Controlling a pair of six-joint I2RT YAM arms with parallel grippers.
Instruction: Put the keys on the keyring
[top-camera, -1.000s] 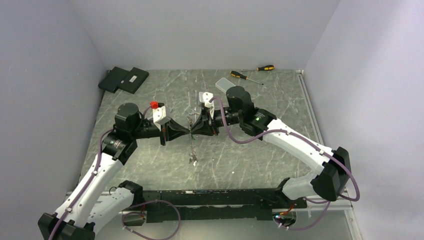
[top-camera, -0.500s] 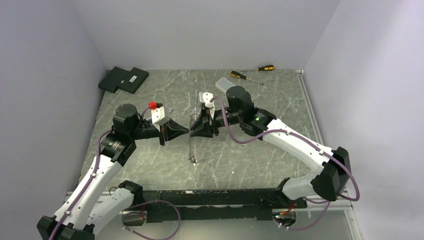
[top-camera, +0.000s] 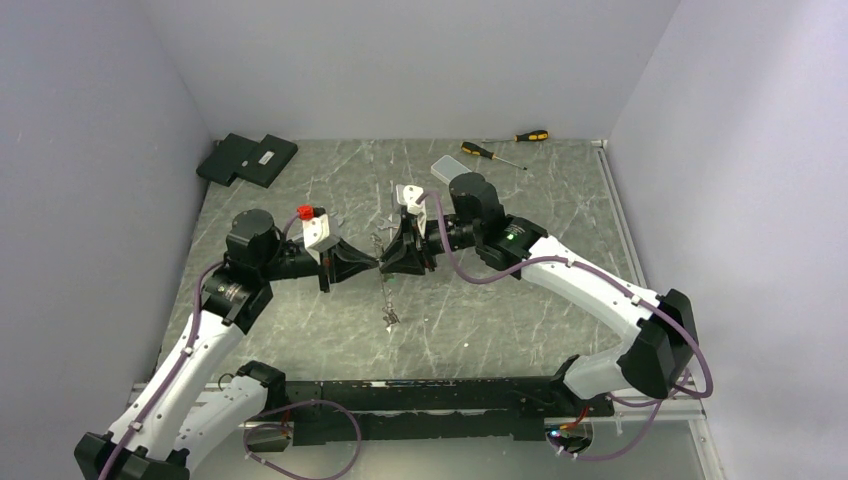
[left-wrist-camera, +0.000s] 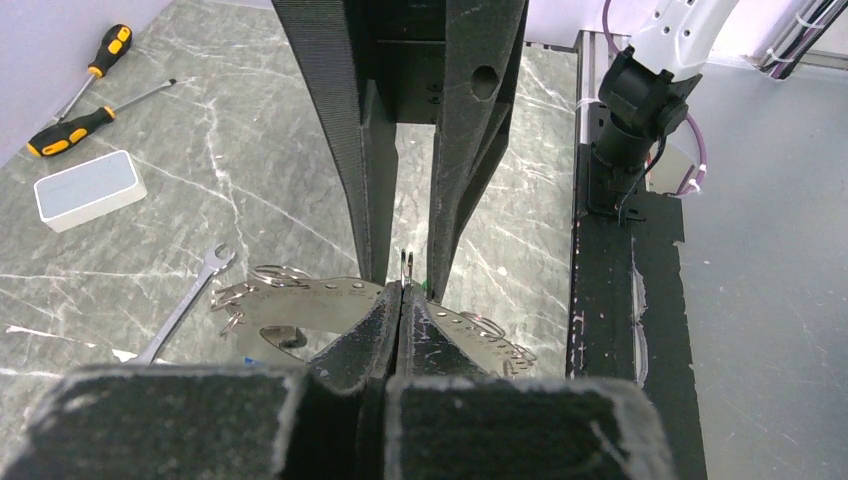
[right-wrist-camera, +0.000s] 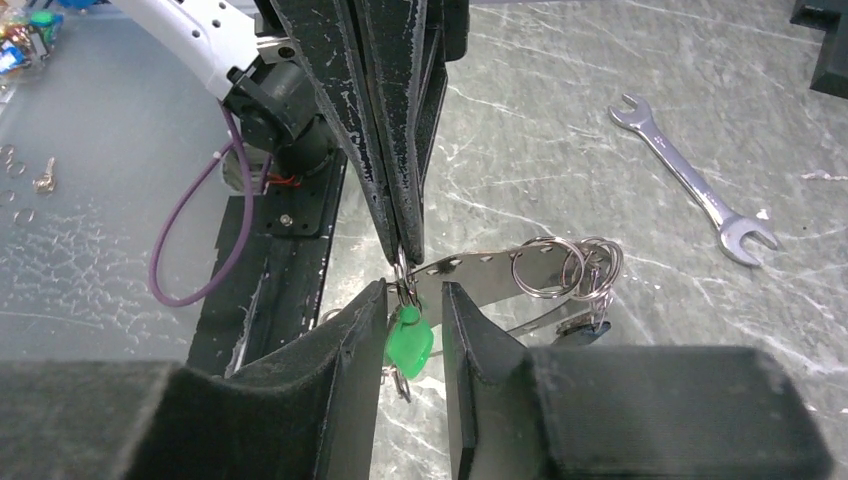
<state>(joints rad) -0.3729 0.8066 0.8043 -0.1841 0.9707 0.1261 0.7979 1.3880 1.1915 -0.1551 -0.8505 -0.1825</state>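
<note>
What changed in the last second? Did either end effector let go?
Both end effectors stayed about where they were; the dangling keyring jiggled. No release visible: left end effector stays shut on the green-tagged key, right end effector stays open around it. Screwdrivers and black boxes unmoved.

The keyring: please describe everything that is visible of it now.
The keyring is a thin, flat, silver-grey band, metallic in look, with a row of small holes. It curves into a loop and is held above the table. At one end wire rings hang on it. The left gripper, shut, seems to pinch it.
</note>
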